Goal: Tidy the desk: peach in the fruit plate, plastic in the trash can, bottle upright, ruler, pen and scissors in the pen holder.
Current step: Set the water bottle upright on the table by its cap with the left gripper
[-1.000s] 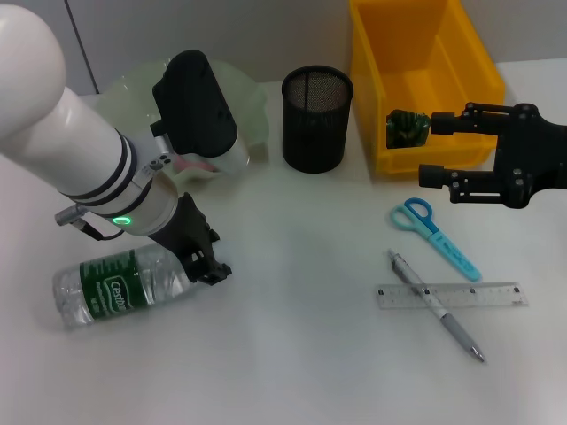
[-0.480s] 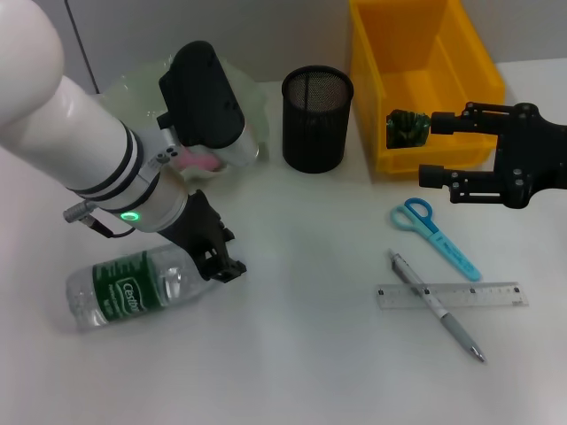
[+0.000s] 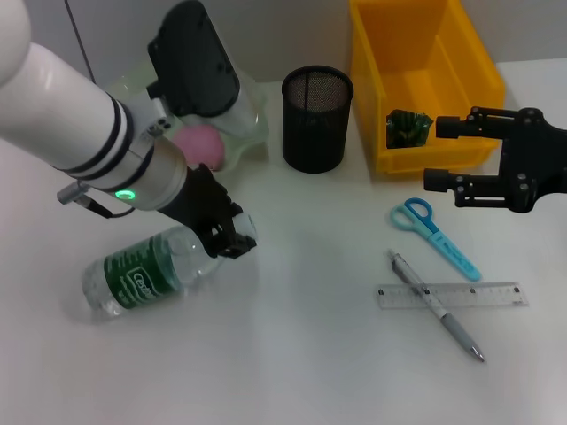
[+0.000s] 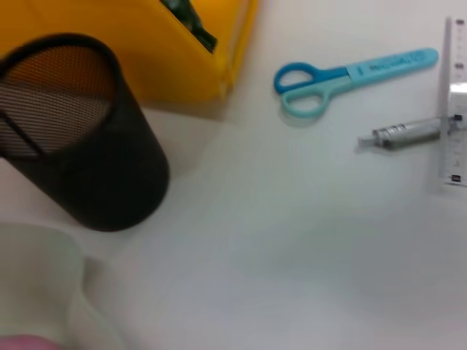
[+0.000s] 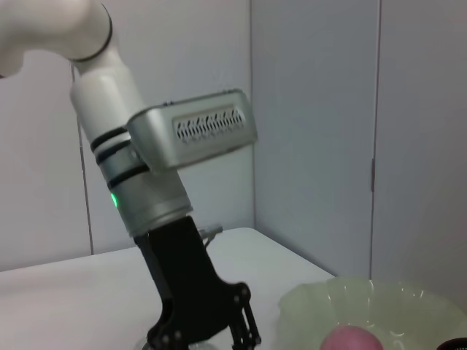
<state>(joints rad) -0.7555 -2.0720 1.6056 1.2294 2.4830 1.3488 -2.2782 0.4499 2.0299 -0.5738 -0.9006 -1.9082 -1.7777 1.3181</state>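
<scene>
Bottle (image 3: 151, 273) lies at lower left of the table (image 3: 292, 354), its cap end gripped by the left pincer (image 3: 232, 237); right pincer (image 3: 443, 152) hovers open, right edge.

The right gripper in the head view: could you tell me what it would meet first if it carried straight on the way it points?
The right gripper points towards the robot's left, open, level with the trash can's near wall. Going straight on, it would probably meet that wall or pass just in front of it; depth is unclear.
</scene>
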